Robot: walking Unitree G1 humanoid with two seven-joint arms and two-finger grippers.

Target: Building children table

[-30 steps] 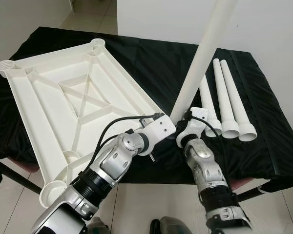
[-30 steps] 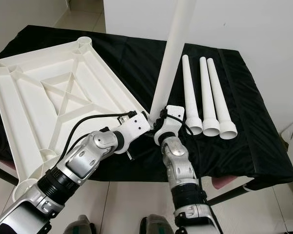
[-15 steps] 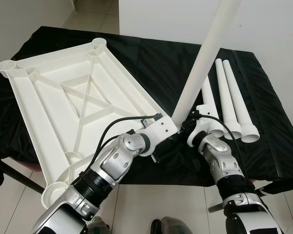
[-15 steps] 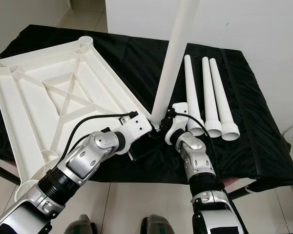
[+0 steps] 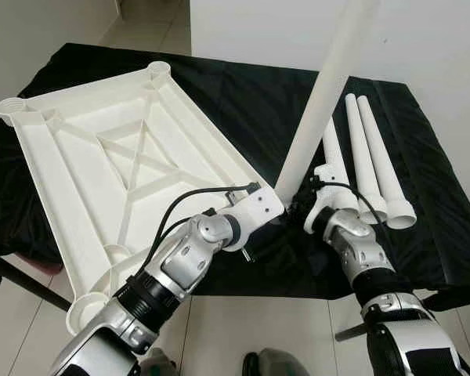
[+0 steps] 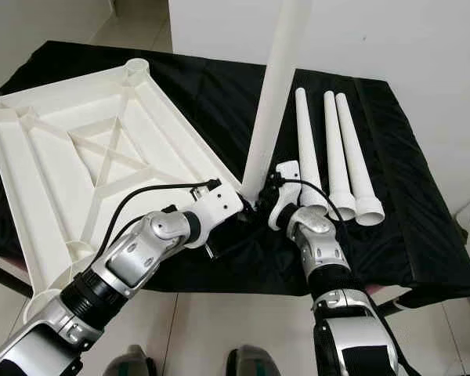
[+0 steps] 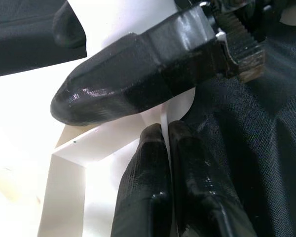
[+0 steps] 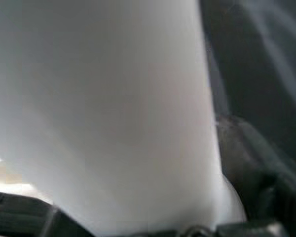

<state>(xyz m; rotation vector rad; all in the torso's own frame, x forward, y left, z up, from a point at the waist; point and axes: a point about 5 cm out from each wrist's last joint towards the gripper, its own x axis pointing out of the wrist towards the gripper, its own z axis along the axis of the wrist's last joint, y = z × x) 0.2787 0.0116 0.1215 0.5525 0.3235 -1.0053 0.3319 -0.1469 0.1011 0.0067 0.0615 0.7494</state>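
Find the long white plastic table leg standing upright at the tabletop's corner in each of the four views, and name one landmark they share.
Left eye view: long white plastic table leg rises right of centre.
Right eye view: the leg rises at centre.
Left wrist view: its white base behind the black fingers.
Right wrist view: its blurred white wall, close up.
Shared landmark: the black cloth.

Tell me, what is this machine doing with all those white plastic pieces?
It is putting together a small table. The white ribbed plastic tabletop lies upside down on a black-covered table. The right gripper holds a long white plastic leg tube upright at the tabletop's near corner, by the corner socket there. The left gripper, its fingers pressed together, rests at that same corner. Three more white leg tubes lie side by side on the cloth, waiting.
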